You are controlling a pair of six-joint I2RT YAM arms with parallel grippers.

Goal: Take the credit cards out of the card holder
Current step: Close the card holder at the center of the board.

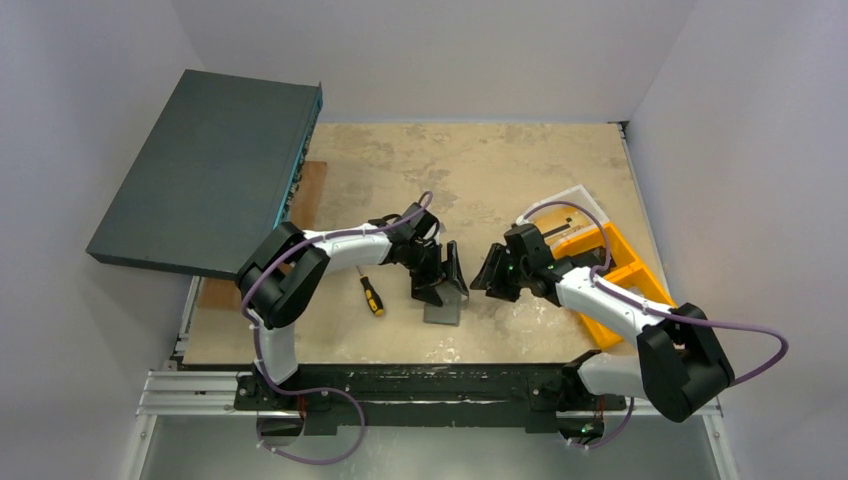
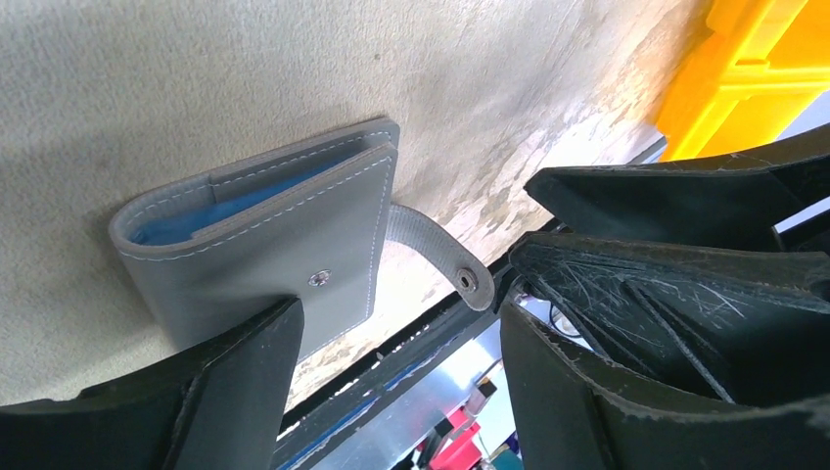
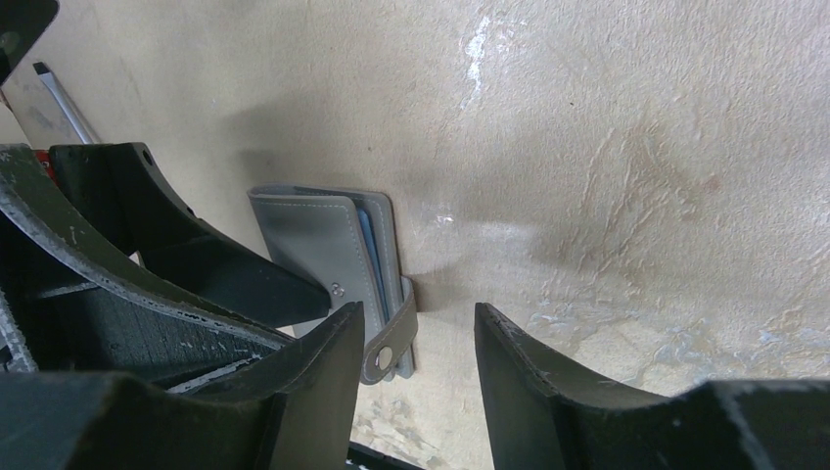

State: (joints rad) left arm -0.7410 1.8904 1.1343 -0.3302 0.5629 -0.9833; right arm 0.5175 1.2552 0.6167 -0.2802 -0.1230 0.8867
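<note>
The grey card holder (image 1: 444, 310) lies flat on the table, folded, with its closing tab (image 2: 442, 258) unsnapped and sticking out. Thin blue edges (image 3: 367, 245) show between its covers; I cannot make out separate credit cards. My left gripper (image 2: 401, 338) is open over the holder, with one fingertip (image 2: 250, 362) resting on the snap side of the cover (image 2: 284, 245). My right gripper (image 3: 416, 333) is open just to the right of it. The tab (image 3: 390, 348) lies between its fingers, close beside the left fingertip (image 3: 328, 377). Both grippers (image 1: 440, 272) (image 1: 492, 272) face each other low over the table.
A yellow-handled screwdriver (image 1: 371, 295) lies left of the holder. Orange bins (image 1: 622, 283) stand at the right, under the right arm. A large dark flat box (image 1: 210, 170) overhangs the back left corner. The table's front edge and rail (image 1: 400, 378) run just near the holder.
</note>
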